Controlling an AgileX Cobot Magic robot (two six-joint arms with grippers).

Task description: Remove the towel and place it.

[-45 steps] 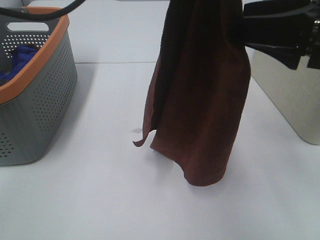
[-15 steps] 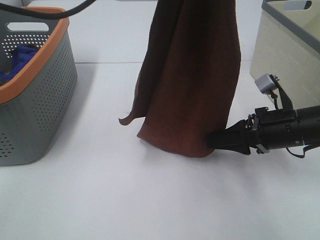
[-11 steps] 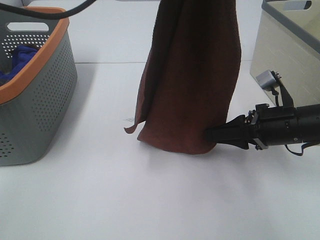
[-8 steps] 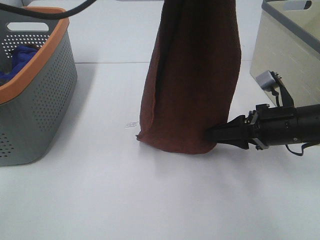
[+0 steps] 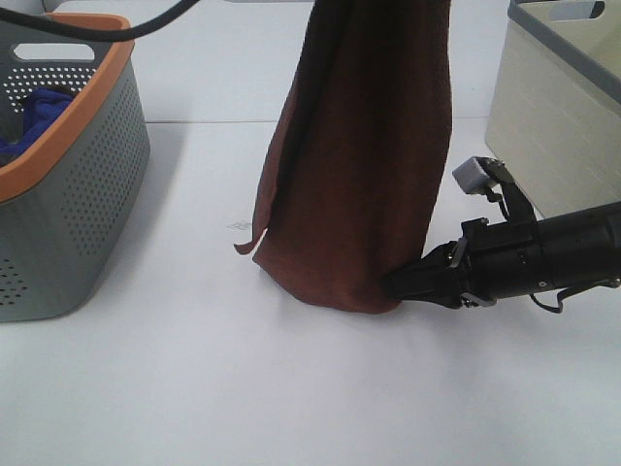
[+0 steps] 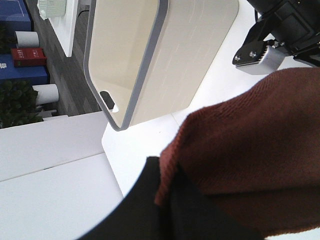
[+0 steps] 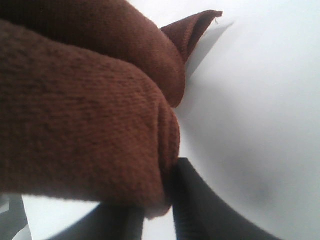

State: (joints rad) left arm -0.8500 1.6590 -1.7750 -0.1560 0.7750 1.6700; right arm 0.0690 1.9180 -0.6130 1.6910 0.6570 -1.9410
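The maroon towel (image 5: 369, 155) hangs as a tall drape from above the top edge of the exterior view, and its lower edge rests on the white table. My left gripper (image 6: 167, 192) is shut on the towel's top (image 6: 250, 150); it is out of the exterior view. My right gripper (image 5: 396, 284) lies low over the table, with its tips at the towel's lower right corner. In the right wrist view the towel's edge (image 7: 75, 115) sits pinched between the two dark fingers of that gripper (image 7: 157, 212). A faint white tag shows at the towel's lower left corner.
A grey perforated basket with an orange rim (image 5: 87, 184) stands at the left and holds a blue cloth (image 5: 34, 116). A beige bin with a grey rim (image 5: 553, 126) stands at the right, close behind my right arm; it also shows in the left wrist view (image 6: 190, 50).
My right arm came down from the upper right to table height and moved left onto the towel's lower right corner. The towel's lower edge swung and shifted slightly left.
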